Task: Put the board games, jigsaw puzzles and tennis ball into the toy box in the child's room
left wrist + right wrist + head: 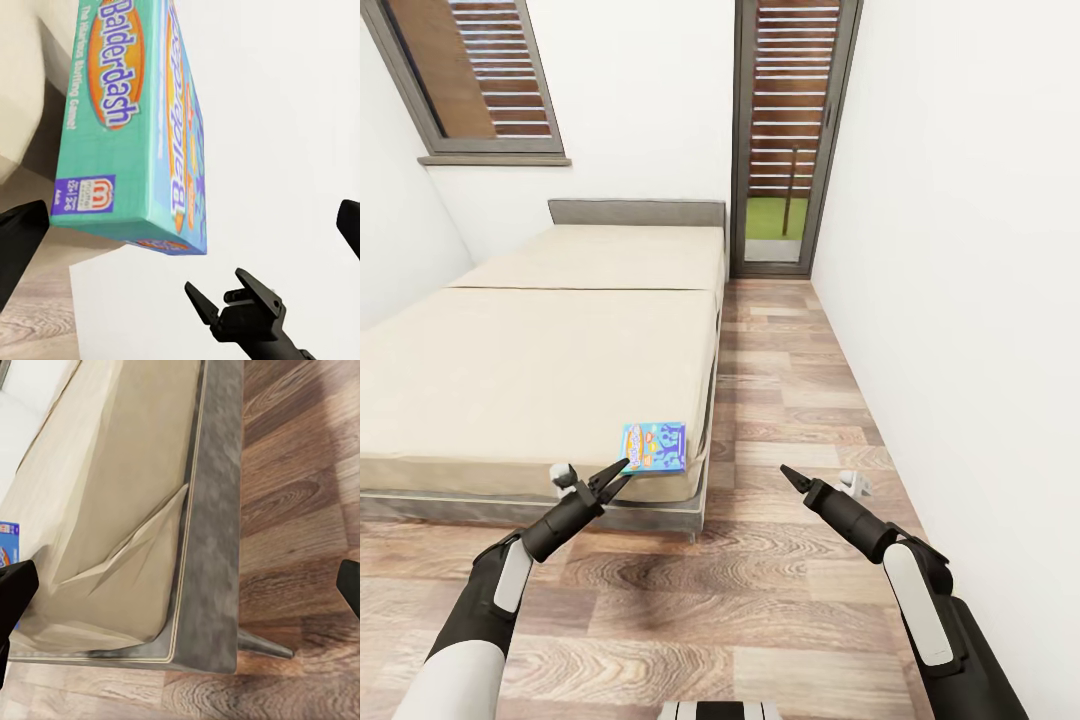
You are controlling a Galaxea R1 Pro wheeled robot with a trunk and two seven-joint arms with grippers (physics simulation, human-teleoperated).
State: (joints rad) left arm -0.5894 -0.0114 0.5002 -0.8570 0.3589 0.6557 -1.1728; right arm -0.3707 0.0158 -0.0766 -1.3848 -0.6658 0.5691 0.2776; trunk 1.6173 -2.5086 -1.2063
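1. The small blue board game (655, 447) lies flat on the near right corner of the bed (510, 370), right at the mattress edge. In the left wrist view the box (127, 127) reads "Balderdash"; its far end is cut off by the frame.
2. The left gripper (618, 478) sits just at the box's near left corner, fingers spread wide, nothing between them; contact cannot be confirmed.
3. The right gripper (788, 474) hangs over the wood floor (780, 400), right of the bed; its fingers sit at opposite frame edges in the right wrist view, wide apart and empty.
4. The grey bed frame (210, 547) and one leg (262, 643) show at the corner.
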